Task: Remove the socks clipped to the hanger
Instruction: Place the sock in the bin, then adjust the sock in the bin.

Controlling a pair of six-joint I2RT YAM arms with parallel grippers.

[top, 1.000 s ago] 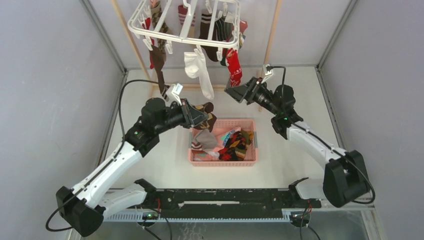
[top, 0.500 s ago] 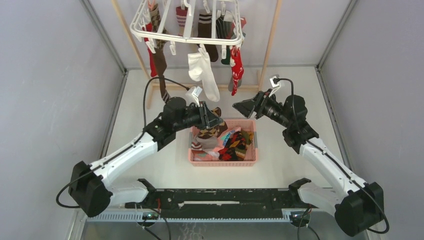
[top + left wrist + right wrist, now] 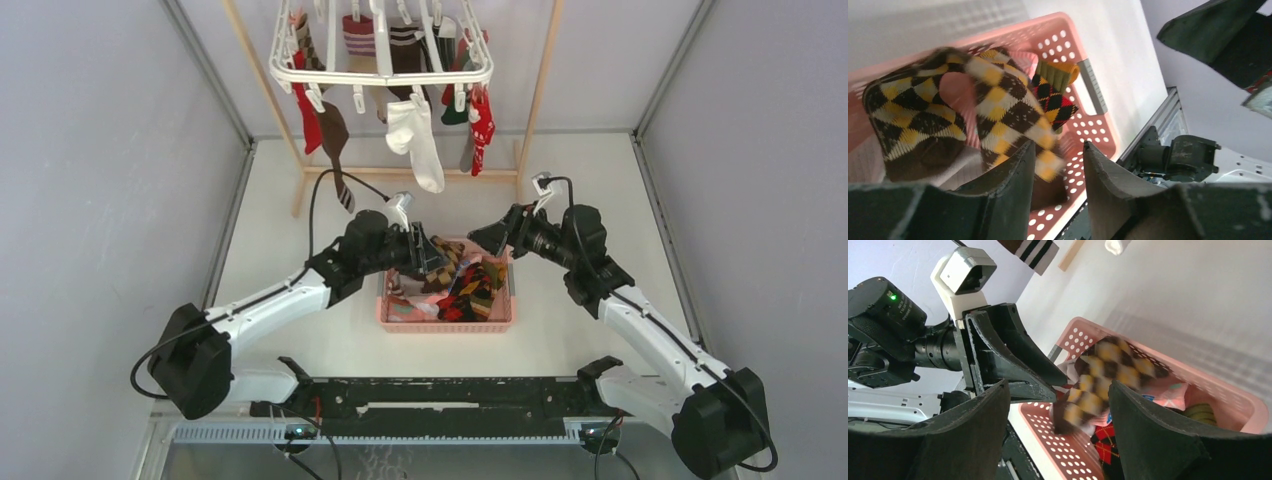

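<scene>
The white hanger (image 3: 380, 76) hangs at the back with several socks clipped under it: a white one (image 3: 420, 136), a red one (image 3: 484, 118), a dark brown one (image 3: 335, 135). My left gripper (image 3: 432, 256) hovers over the pink basket (image 3: 447, 322); its jaws stand apart, and in the left wrist view (image 3: 1058, 147) nothing lies between them. A brown and yellow argyle sock (image 3: 998, 105), blurred, drops from them into the basket; the right wrist view catches it (image 3: 1103, 375) too. My right gripper (image 3: 484, 240) faces it, open and empty (image 3: 1059, 385).
The basket holds several other socks, among them a red and black argyle one (image 3: 1052, 97). Light wooden poles (image 3: 540, 90) carry the hanger. A black rail (image 3: 440, 395) runs along the table's near edge, and grey walls close in both sides.
My left gripper moved right over the basket, opened and let go of the argyle sock. The right arm drew back from the hanger and came down toward the basket. The hanger swung.
</scene>
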